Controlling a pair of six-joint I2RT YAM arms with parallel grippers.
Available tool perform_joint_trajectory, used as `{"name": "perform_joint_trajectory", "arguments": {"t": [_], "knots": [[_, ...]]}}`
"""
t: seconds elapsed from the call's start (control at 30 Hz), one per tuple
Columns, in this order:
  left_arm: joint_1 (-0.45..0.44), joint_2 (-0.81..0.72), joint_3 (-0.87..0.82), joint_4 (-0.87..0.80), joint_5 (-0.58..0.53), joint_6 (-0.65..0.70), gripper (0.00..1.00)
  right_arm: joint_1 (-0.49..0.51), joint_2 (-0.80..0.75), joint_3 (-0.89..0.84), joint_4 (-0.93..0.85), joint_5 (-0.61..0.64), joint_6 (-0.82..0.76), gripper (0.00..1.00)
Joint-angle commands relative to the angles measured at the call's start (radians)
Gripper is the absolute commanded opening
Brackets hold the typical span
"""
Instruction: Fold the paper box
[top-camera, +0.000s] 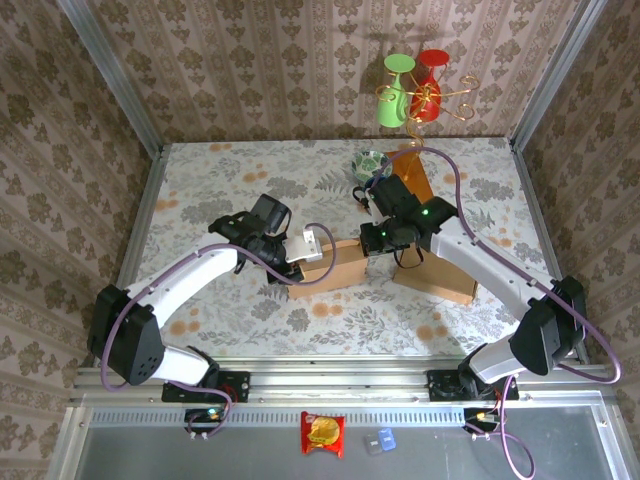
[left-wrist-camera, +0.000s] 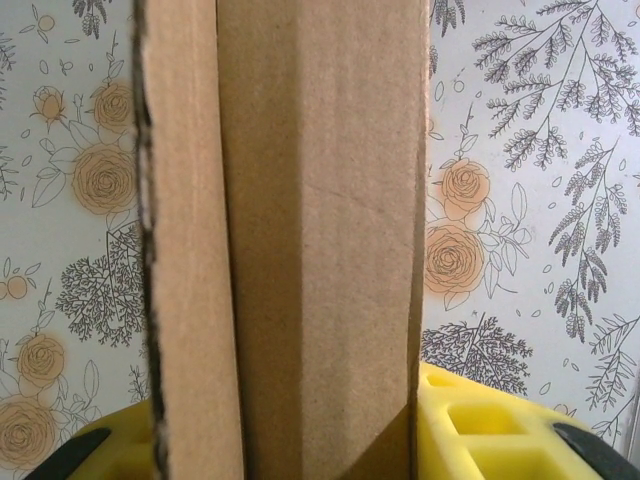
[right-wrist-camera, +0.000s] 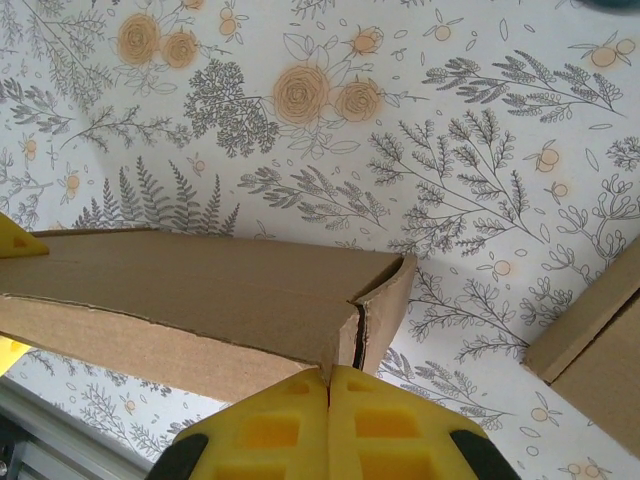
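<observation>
The paper box (top-camera: 335, 266) is a long brown cardboard shape lying in the middle of the flowered table. My left gripper (top-camera: 292, 258) is at its left end. In the left wrist view the box's walls (left-wrist-camera: 320, 230) fill the gap between the yellow fingers (left-wrist-camera: 490, 435), which press on both sides. My right gripper (top-camera: 376, 240) is at the box's right end. In the right wrist view its yellow pads (right-wrist-camera: 290, 430) meet, pinching the thin edge of a wall at the box's corner (right-wrist-camera: 370, 300), where a flap stands slightly apart.
A second brown cardboard piece (top-camera: 440, 282) lies right of the box, under the right arm; it is also at the right edge of the right wrist view (right-wrist-camera: 595, 340). An orange card (top-camera: 412, 175) and a small patterned object (top-camera: 368, 162) sit behind. Green and red glasses (top-camera: 410, 90) hang at the back wall.
</observation>
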Motion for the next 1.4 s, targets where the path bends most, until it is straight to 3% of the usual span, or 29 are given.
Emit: {"name": "perform_joint_trajectory", "arguments": {"t": [0.0,0.23,0.4,0.57,0.77,0.87,1.1,1.37], "knots": [[0.008,0.018,0.011,-0.003,-0.044,-0.038,0.35,0.02,0.0,0.007,-0.011,0.005,0.046,0.0],[0.02,0.015,0.008,0.015,-0.022,-0.073,0.35,0.05,-0.06,-0.122,0.094,0.079,0.05,0.0],[0.049,0.0,0.01,0.034,0.024,-0.132,0.45,0.085,-0.116,-0.198,0.171,0.154,0.056,0.0],[0.07,-0.064,-0.015,0.071,0.052,-0.195,0.54,0.1,-0.11,-0.169,0.166,0.204,0.067,0.0],[0.107,-0.186,-0.09,0.19,0.032,-0.401,0.6,0.122,-0.084,-0.139,0.15,0.23,0.086,0.0],[0.108,-0.216,-0.104,0.191,0.048,-0.44,0.65,0.138,-0.083,-0.132,0.152,0.244,0.102,0.0],[0.131,-0.313,-0.154,0.247,0.001,-0.543,0.63,0.164,-0.04,-0.104,0.141,0.274,0.136,0.0],[0.105,-0.328,-0.179,0.212,0.002,-0.487,0.67,0.189,-0.034,-0.094,0.149,0.298,0.17,0.0]]}}
